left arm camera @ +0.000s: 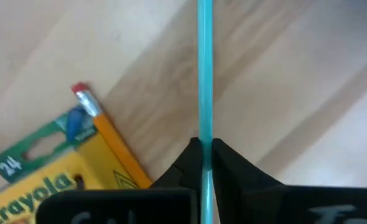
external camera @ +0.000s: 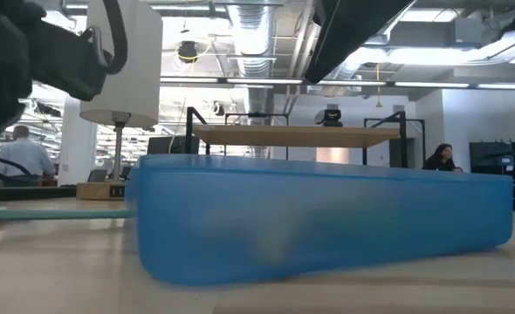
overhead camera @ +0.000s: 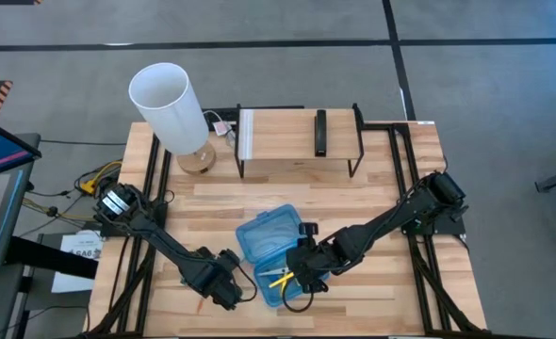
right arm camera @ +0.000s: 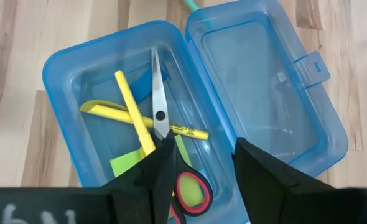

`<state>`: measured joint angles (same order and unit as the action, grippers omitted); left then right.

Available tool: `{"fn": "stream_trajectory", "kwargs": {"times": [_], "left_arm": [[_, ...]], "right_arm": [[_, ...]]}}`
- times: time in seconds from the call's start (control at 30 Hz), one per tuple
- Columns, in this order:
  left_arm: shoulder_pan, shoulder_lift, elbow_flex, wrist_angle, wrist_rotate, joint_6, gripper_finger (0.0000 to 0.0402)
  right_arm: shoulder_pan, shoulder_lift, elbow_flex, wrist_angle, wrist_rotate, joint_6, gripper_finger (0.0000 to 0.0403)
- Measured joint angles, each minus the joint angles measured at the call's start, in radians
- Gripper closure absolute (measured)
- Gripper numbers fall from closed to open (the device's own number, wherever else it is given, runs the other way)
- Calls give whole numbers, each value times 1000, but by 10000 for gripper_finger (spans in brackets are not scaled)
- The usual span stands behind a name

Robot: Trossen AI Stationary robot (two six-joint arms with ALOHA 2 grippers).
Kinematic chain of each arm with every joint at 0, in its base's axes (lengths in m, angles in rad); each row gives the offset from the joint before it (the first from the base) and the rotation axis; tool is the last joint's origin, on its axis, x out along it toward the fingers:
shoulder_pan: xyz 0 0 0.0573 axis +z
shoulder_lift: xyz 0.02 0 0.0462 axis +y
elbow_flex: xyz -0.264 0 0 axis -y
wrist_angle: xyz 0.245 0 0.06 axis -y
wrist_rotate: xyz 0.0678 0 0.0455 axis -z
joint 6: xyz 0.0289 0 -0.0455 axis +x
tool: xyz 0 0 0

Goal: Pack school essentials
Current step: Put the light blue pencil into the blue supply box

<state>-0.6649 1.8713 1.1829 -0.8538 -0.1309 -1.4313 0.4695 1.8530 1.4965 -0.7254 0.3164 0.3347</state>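
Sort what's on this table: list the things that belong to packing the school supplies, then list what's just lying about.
Part of the job:
- scissors, in the blue case
- yellow pencils, in the case
- green sticky-note pad, in the case
- crayon box, on the table
- orange pencil, beside the crayon box
- teal pencil, held in the left claw

Just lying about:
- lamp
- wooden shelf

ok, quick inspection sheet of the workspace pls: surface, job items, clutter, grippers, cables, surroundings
Surface: wooden table, light planks.
Job's things: scissors, yellow pencils and green sticky pad in the open blue case; crayon box and orange pencil on the table.
Clutter: lamp, shelf rack.
Grippers: left gripper shut on a teal pencil; right gripper open above the case.
Cables: bundle at the table's left edge.
Surroundings: people seated behind.
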Motion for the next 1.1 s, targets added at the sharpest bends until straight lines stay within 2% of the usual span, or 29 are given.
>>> {"fn": "stream_trajectory", "kwargs": {"times": [0.37,0.6,0.73,0.83,0.97,1.1], "left_arm": [[-76,-2,117,-181,65,-14,401],[-137,-3,178,-196,40,-8,401],[-140,-4,237,-150,-93,85,401],[-101,-6,255,-61,-164,204,401],[-4,-6,240,74,-168,377,401],[99,-5,231,181,-141,522,401]], "right_arm": [[-2,0,0,0,0,-3,228],[-2,0,0,0,0,-3,229],[-8,0,0,-6,-1,-4,231],[-14,-14,0,-45,-2,-11,232],[-15,-70,-1,-112,11,9,232],[3,-142,-1,-212,79,58,234]]}}
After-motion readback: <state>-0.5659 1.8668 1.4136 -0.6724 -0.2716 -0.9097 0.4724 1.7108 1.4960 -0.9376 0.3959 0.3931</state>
